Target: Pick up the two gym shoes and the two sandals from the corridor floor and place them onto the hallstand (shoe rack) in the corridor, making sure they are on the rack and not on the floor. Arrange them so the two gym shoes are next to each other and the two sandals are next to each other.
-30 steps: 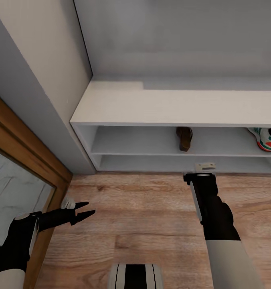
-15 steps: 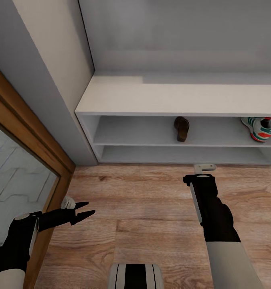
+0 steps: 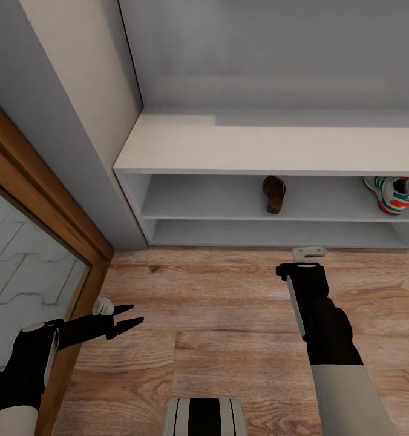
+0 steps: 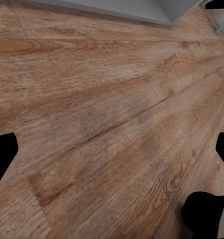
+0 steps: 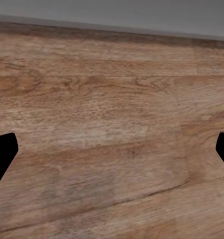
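In the head view the pale hallstand (image 3: 253,148) stands ahead against the wall. One dark brown sandal (image 3: 274,194) lies in its upper shelf slot near the middle. A cream gym shoe (image 3: 392,195) with green stripes and a red-orange heel sits in the same slot at the far right. My left gripper (image 3: 130,315) hangs open and empty over the corridor floor (image 3: 216,315) at lower left. My right gripper (image 3: 308,253) points down at the floor just before the rack; its fingertips (image 5: 2,154) stand wide apart, open and empty.
A wood-framed glass panel (image 3: 47,242) and a grey wall corner (image 3: 83,133) close off the left side, near my left arm. The lower shelf slot (image 3: 259,233) holds nothing visible. My base (image 3: 204,416) shows at the bottom edge.
A second ago the whole head view shifted, so the rack now shows slightly farther and higher in view. Since half a second ago nothing has moved. Both arms hold their pose.
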Tool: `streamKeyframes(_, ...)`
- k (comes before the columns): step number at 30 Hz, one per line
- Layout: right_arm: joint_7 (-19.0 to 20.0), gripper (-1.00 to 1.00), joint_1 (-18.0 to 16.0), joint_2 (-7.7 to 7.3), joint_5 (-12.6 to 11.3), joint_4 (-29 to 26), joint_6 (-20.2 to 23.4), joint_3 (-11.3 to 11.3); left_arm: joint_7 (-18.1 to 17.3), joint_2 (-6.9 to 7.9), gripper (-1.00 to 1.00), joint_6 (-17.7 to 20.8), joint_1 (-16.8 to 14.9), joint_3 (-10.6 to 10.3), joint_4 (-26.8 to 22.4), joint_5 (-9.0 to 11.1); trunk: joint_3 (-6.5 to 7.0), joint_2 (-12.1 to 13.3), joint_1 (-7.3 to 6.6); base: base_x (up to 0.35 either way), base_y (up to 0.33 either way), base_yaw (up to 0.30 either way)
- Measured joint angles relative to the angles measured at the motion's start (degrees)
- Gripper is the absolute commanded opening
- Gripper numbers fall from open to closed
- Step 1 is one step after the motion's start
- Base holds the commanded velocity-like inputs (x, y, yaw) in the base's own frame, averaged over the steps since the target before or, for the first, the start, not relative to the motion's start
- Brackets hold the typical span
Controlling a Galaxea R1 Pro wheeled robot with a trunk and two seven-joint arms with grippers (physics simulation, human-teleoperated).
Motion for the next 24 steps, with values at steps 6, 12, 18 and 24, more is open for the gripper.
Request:
streamKeyframes(6,-0.23,1.00,0.00,0.00,-3.32,-0.04,-0.19,0.04,-0.01,0.00,1.00,0.00,0.00,0.00,0.01,0.00,0.00,0.00,0.00,0.000,0.000,0.000)
streamKeyframes(12,-0.48,1.00,0.01,-0.01,-7.23,-0.07,-1.32,0.02,-0.03,0.00,1.00,0.00,0.00,0.00,-0.01,0.02,0.00,0.00,0.00,-0.001,0.000,0.000)
streamKeyframes(18,-0.45,1.00,0.12,-0.01,-7.79,-0.02,-6.73,0.02,-0.07,0.00,1.00,0.00,0.00,0.00,0.02,0.02,0.00,0.00,0.03,-0.219,0.000,0.000)
streamKeyframes(24,-0.40,1.00,0.92,0.05,-8.35,2.68,-13.99,0.04,-0.08,0.00,1.00,0.00,0.08,0.00,0.05,0.04,0.00,0.00,0.04,-0.323,0.000,0.000)
